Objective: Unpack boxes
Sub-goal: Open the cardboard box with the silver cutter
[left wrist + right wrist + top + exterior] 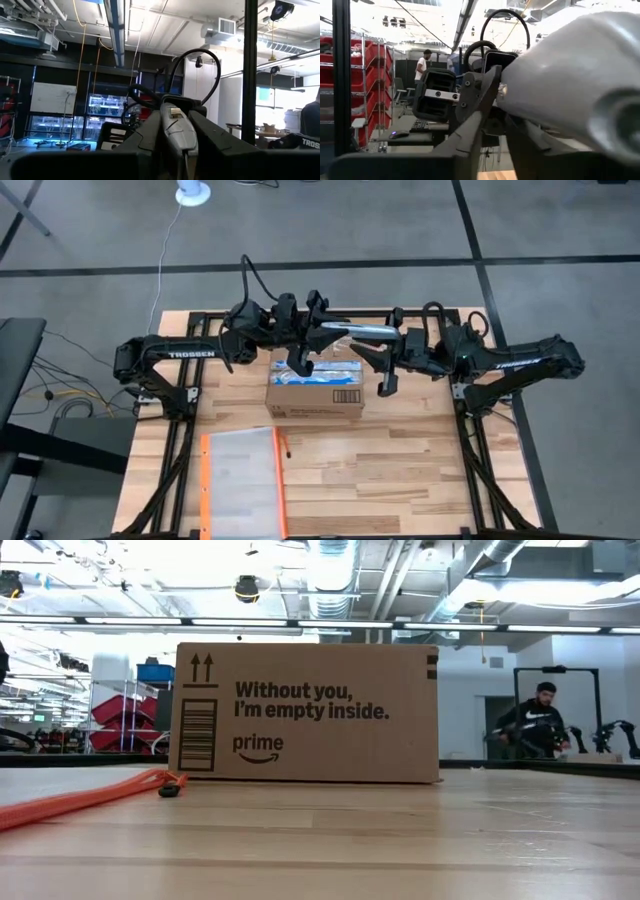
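Cardboard is what I am dealing with: one brown corrugated shipping box (315,395) with blue-and-white tape strips along its top and black print and a barcode on its near face. It sits flat and upright on the pale wooden slat table (420,470), in the middle of the far half, between my two arms. I judge it stiff at the edges and corners but liable to give in the middle of a panel. It is probably light for its bulk, so it may skid on the smooth wood if pushed from one side only. The taped seam on top is where it has to be opened. To steady it I would press on a top edge or pinch a corner, not the panel centre.

Nearer to me and to the left, apart from the box, lies a clear flat pouch with orange edges (240,480).

Both arms hang above the far edge of the box, wrists turned towards each other. The left gripper (175,145) is closed on a slim grey metal tool (176,122), which juts forward between its fingers towards the right arm. I take it for a cutter for the tape, though no blade shows. The right gripper (495,132) faces it; I cannot tell how far its fingers are apart or whether they touch the tool.
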